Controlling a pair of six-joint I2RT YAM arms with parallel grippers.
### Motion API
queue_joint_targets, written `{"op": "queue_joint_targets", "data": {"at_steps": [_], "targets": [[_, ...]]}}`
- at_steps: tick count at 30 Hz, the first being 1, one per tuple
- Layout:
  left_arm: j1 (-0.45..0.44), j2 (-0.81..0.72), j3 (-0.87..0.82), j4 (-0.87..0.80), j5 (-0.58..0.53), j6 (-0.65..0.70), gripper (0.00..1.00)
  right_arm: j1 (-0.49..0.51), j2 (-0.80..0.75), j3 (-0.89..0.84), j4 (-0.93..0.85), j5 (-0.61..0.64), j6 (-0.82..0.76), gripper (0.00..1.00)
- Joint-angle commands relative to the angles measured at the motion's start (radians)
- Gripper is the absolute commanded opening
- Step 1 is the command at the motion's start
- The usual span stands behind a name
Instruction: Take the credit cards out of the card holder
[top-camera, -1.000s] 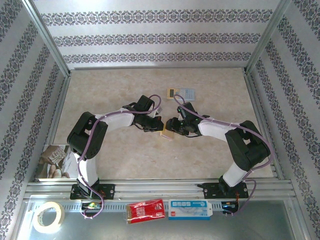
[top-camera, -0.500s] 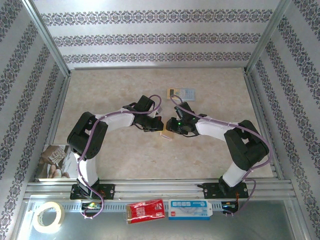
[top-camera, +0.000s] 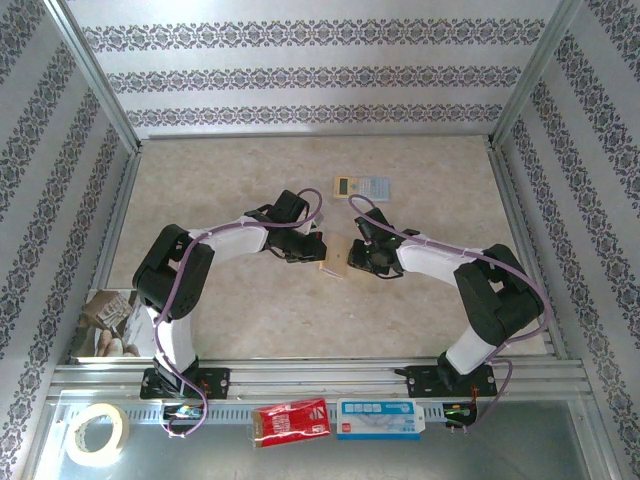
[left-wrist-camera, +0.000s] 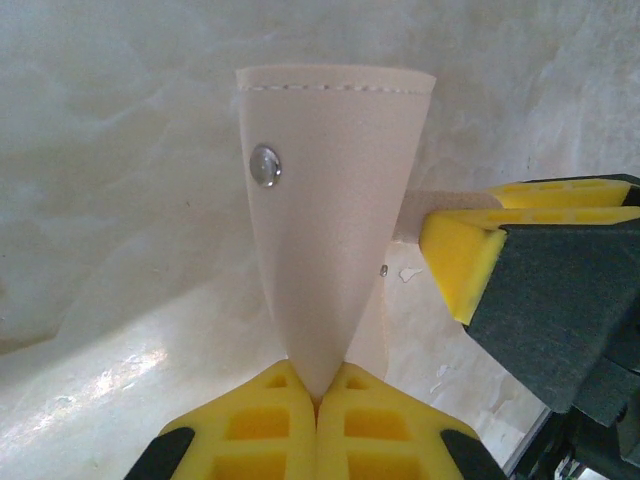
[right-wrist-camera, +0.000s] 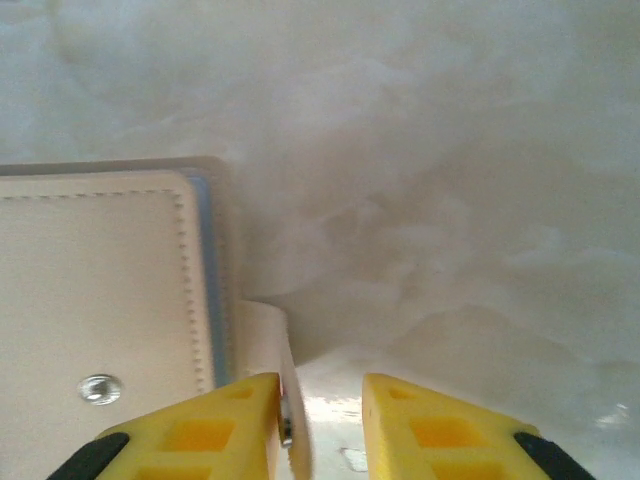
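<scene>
At mid-desk (top-camera: 220, 180), between both arms: tan-beige card holder (top-camera: 334, 262). The left pincer (left-wrist-camera: 318, 395) is clamped on its stitched flap, below a metal snap stud (left-wrist-camera: 265, 164). The right pincer (right-wrist-camera: 322, 420) stands narrowly parted, with the strap tab (right-wrist-camera: 268, 335) against one finger. Print on the blue-and-white box (top-camera: 378, 418) is too small to read.

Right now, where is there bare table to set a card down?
Bare: the far-left table between the back wall and the left arm; the near strip between the two arm bases. Crowded: mid-table, where the left gripper and right gripper meet at the card holder, with the yellow-and-blue rectangle behind.
</scene>
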Motion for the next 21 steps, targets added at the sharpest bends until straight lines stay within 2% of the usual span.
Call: {"op": "queue_joint_targets", "data": {"at_steps": [1,3,5,7,11,13,16,21], "targets": [[0.003,-0.025,0.012,-0.025,-0.01,0.026,0.0,0.004,0.011,0.005,0.045,-0.052,-0.005,0.28],[0.003,-0.025,0.012,-0.025,-0.01,0.024,0.0,0.002,0.02,0.009,0.045,-0.05,-0.004,0.26],[0.003,-0.025,0.011,-0.029,-0.015,0.024,0.04,0.002,0.028,0.01,0.044,-0.042,-0.007,0.23],[0.003,-0.027,0.011,-0.029,-0.023,0.024,0.12,0.002,0.029,0.011,0.037,-0.023,-0.006,0.21],[0.003,-0.036,0.019,-0.054,-0.057,0.036,0.39,0.004,0.025,0.031,0.007,0.018,-0.033,0.07],[0.004,-0.048,0.027,-0.071,-0.099,0.045,0.48,0.004,0.013,0.054,-0.025,0.03,-0.061,0.03],[0.005,-0.08,0.031,-0.086,-0.16,0.049,0.58,0.005,-0.036,0.083,-0.071,0.03,-0.121,0.0],[0.011,-0.15,0.024,-0.1,-0.267,0.04,0.69,0.005,-0.109,0.153,-0.152,-0.063,-0.23,0.0]]}}
